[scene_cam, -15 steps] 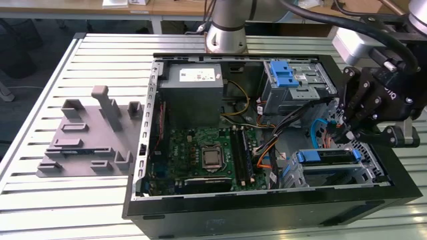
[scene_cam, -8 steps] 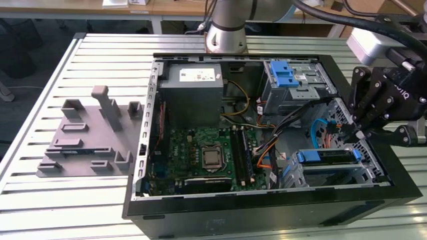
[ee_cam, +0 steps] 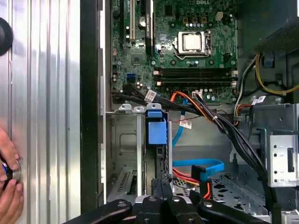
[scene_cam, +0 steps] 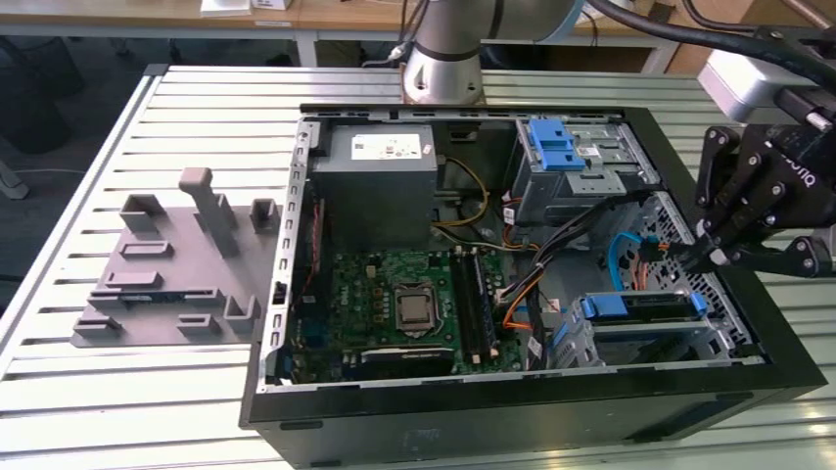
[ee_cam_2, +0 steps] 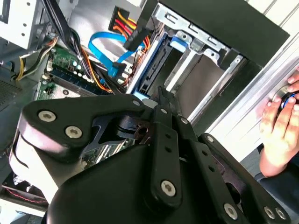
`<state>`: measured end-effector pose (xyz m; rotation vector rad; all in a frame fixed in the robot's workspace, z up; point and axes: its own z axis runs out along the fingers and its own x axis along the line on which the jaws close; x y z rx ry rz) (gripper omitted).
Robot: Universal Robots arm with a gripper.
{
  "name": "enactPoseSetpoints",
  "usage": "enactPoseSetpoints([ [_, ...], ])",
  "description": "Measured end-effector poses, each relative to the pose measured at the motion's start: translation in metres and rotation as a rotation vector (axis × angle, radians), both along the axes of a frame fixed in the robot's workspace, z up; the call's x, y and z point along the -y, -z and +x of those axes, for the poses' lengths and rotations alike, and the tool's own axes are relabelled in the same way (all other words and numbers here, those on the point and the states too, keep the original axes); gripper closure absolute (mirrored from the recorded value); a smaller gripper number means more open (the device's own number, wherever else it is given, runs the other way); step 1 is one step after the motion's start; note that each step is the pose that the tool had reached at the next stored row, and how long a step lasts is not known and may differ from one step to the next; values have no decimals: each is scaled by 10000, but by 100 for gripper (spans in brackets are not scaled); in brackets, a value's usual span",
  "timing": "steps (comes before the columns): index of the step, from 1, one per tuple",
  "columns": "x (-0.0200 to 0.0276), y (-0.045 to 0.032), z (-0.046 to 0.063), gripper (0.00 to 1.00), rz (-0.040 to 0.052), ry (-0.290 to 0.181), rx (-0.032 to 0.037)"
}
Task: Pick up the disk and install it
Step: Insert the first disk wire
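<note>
While tool [scene_cam: 684,257] hovers over PC case [scene_cam: 496,416], slatted table [scene_cam: 78,392], desk [scene_cam: 340,15] bkgd

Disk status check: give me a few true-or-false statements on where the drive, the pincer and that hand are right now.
1. The flat silver hard drive with blue plastic rails sits in a drive cage inside the open black computer case. True.
2. The pincer hangs over the grey plastic fixture plate outside the case. False: it is at the exterior view's right, just above the drive's cage.
3. A person's hand is on the slatted metal table beside the case. True.
4. A large cooler covers the processor socket on the green motherboard. False: the socket is bare, with the chip's metal top exposed.
</note>
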<state>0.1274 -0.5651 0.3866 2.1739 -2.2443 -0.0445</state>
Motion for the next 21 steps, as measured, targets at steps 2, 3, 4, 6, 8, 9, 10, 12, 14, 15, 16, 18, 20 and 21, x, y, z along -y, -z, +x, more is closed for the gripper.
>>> enactPoseSetpoints([
  [2,-9,7,15,89,-9,102,0],
  [3,-10,11,21,89,-23,156,0],
  [4,-13,16,26,89,-32,210,-1],
  [6,-25,27,31,89,-39,317,-17],
  [8,-47,44,39,89,-37,396,-56],
  [9,-70,49,49,89,-38,397,-74],
  [10,-90,52,67,89,-38,397,-89],
  [12,-118,57,111,89,-38,396,-125],
  [14,-138,63,147,89,-74,398,-192],
  [15,-144,68,163,89,-117,397,-242],
  [16,-149,74,176,89,-138,400,-275],
  [18,-162,83,199,89,-156,420,-318],
  [20,-178,93,208,89,-157,481,-362],
  [21,-185,98,211,89,-155,517,-380],
])
